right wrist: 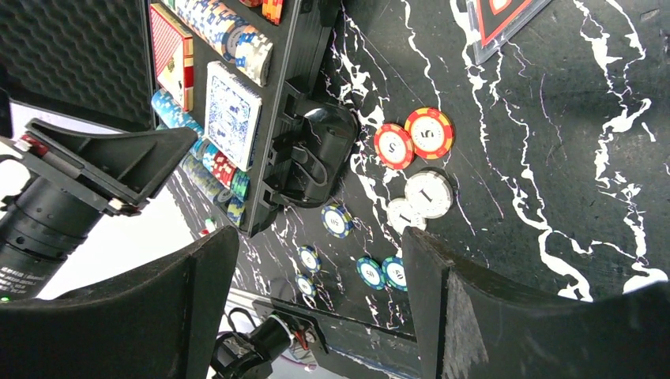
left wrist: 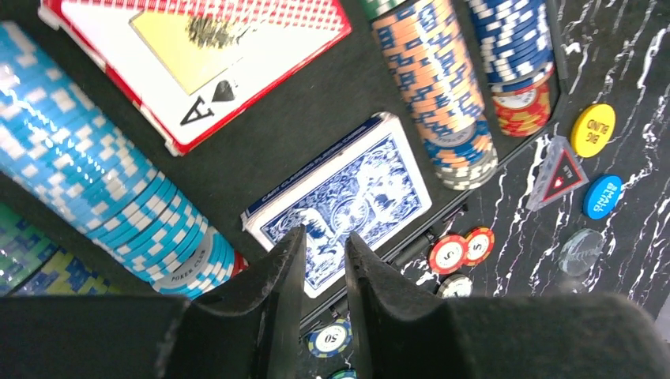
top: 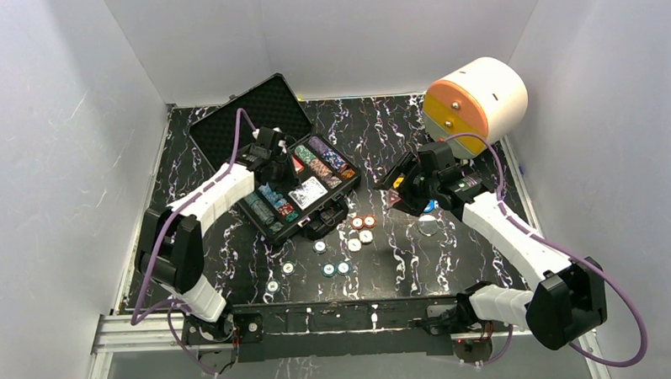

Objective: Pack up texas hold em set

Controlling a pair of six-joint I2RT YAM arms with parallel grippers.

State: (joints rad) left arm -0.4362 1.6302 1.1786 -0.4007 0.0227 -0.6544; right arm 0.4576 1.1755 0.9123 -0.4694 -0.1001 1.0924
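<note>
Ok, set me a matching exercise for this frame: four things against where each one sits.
Things:
1. blue card deck
2. yellow button
3. white cylinder
4. two red chips

Places:
a. at the far right corner of the table
b. inside the case
c. next to the blue button
d. on the table, just outside the case's front edge

Pairs: 1-b, 2-c, 3-a, 4-d

You're boxed in by plain white panels: back wall (top: 352, 37), left wall (top: 53, 166), right wall (top: 618, 163). Your bench (top: 372, 129) is black with white marble-like veining and slightly glossy. An aluminium rail (top: 152, 331) runs along its near edge. The light is even and diffuse, and the shadows you see are soft.
</note>
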